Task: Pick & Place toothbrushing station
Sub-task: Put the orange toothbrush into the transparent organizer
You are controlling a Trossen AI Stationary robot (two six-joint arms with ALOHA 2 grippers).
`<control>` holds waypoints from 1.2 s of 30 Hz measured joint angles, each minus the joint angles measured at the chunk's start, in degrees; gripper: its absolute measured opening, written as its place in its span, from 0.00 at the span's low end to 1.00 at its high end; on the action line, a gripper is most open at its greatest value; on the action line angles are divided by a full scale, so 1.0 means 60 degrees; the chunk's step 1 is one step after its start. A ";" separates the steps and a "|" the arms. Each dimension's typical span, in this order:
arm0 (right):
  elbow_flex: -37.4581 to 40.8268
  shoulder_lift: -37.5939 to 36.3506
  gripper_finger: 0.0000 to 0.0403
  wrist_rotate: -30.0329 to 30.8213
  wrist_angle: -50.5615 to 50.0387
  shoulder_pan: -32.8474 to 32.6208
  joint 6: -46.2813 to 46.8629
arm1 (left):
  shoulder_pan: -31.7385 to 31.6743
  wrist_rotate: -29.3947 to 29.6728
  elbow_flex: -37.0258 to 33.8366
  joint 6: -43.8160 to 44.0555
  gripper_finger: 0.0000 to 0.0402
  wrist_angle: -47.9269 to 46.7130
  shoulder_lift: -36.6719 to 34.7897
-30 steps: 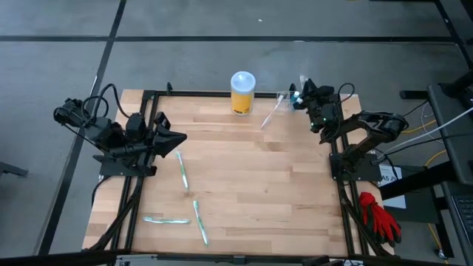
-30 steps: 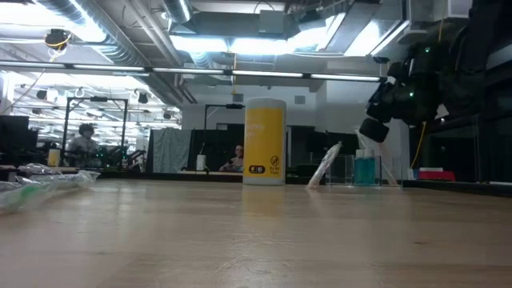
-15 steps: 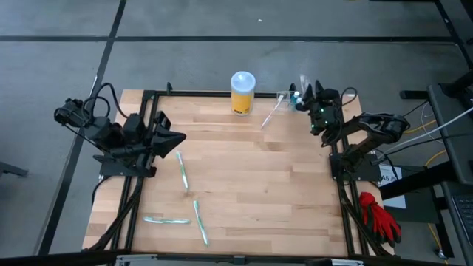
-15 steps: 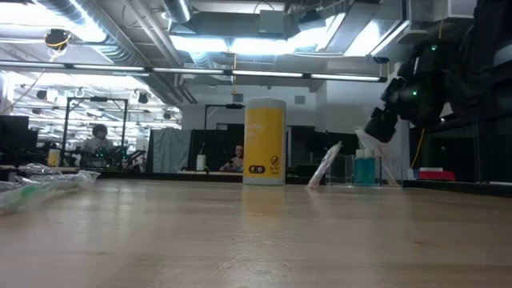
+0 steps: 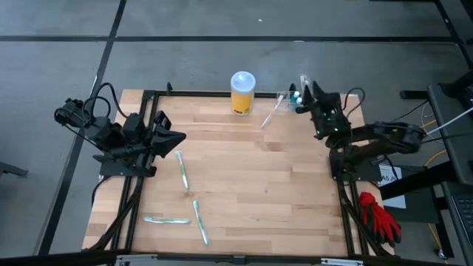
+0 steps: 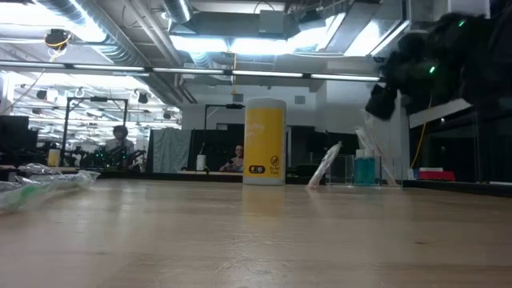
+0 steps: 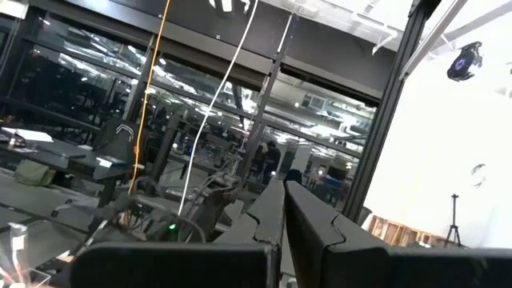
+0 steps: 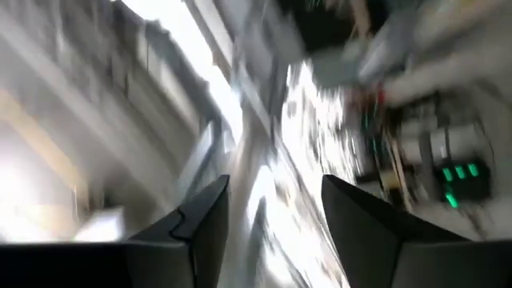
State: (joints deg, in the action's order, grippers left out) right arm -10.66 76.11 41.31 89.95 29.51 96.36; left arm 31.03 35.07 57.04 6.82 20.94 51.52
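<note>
Above the toothbrushing station (image 5: 284, 98), right gripper (image 5: 305, 91) now spread, risen, empty.

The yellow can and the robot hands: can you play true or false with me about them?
1. The yellow canister stands upright. True.
2. The right gripper is open. True.
3. The left gripper is holding a toothbrush. False: it is shut on nothing.
4. The clear toothbrushing station sits in the table's middle. False: it is at the far edge, beside the right gripper.
</note>
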 joint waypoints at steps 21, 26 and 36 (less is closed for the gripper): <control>-0.8713 -0.2079 0.32 -0.3101 -2.0360 -0.1454 -0.9322 | 0.0088 0.0164 0.0000 -0.0723 0.02 -0.0215 -0.0033; -1.0471 -0.0716 0.25 -0.3829 -2.2153 -0.0096 -0.9199 | 0.0127 0.0075 0.0002 -0.0950 0.02 -0.0279 -0.0070; -1.2005 0.1785 0.10 -0.5455 -2.3908 0.0800 -0.9616 | 0.0332 -0.0610 0.0004 -0.1355 0.02 -0.0331 -0.0495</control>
State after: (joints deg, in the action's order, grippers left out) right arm -82.69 86.83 8.59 -53.50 34.31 38.67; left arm 33.02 31.41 57.06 -1.31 18.95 48.55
